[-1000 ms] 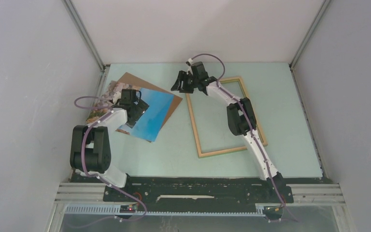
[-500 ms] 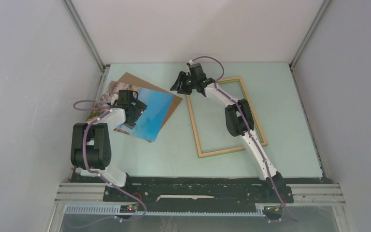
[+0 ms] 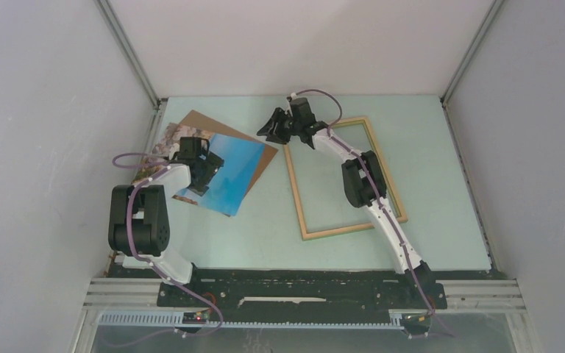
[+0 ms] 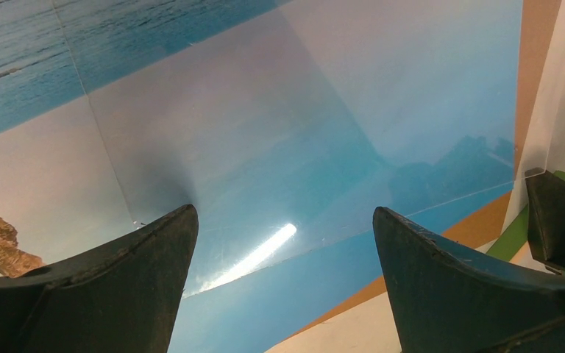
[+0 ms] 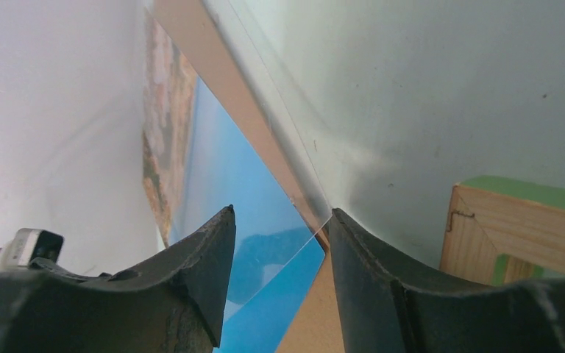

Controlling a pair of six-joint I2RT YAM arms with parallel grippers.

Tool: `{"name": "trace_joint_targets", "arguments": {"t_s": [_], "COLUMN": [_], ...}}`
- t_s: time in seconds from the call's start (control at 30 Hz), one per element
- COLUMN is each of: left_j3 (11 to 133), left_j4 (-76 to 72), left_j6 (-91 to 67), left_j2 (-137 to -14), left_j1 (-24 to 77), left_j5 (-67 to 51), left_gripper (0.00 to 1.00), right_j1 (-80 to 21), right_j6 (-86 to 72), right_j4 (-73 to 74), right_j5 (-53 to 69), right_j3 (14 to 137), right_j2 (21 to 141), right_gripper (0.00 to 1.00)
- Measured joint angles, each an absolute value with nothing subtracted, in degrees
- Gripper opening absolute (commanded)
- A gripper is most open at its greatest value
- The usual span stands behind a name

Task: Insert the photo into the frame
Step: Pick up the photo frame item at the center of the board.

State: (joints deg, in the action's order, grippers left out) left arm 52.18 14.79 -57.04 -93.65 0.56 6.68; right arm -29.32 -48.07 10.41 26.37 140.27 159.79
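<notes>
Top view: L gripper fingers spread wide over photo; R gripper fingers apart by frame corner.

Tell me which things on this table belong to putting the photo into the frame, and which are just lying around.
Part of the job:
- photo
- frame
- brown backing board, partly under the photo

Just lying about:
- nothing

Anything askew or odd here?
The photo lies skewed across the board, overhanging its near edge, with the edge of a clear sheet showing across it in the left wrist view. The frame lies apart to the right, also tilted.
</notes>
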Motion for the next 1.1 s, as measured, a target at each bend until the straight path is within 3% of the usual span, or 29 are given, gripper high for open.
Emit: {"name": "trace_joint_targets", "arguments": {"t_s": [0.2,0.47,0.57,0.7,0.9,1.03,1.1], "left_j3": [52.18,52.18,52.18,52.18,50.89,46.81,45.25], "left_j4": [14.33,14.31,14.26,14.00,13.87,14.76,15.68], "left_j6": [-56.99,-56.97,-56.93,-56.29,-53.30,-50.41,-48.97], "left_j2": [-93.78,-93.78,-93.78,-93.67,-89.43,-77.17,-69.28], "left_j1": [0.56,0.56,0.56,0.78,3.27,5.32,5.61], "left_j5": [6.11,5.82,5.80,5.76,5.87,6.17,5.93], "left_gripper": [1.00,1.00,1.00,1.00,1.00,1.00,1.00], "right_j1": [-28.47,-28.73,-28.84,-29.08,-29.12,-29.41,-29.67], "right_j6": [-53.52,-61.30,-62.98,-63.57,-62.08,-58.89,-57.04], "right_j4": [2.09,-7.27,-8.86,-9.32,-9.17,-7.64,-7.92], "right_j5": [30.24,33.78,34.04,33.98,34.54,33.89,32.58], "right_j3": [139.39,139.37,139.35,139.35,138.34,126.48,114.91], "right_j2": [161.03,163.50,164.16,164.33,163.63,155.70,147.59], "right_gripper": [0.51,0.35,0.24,0.00,0.00,0.00,0.00]}}
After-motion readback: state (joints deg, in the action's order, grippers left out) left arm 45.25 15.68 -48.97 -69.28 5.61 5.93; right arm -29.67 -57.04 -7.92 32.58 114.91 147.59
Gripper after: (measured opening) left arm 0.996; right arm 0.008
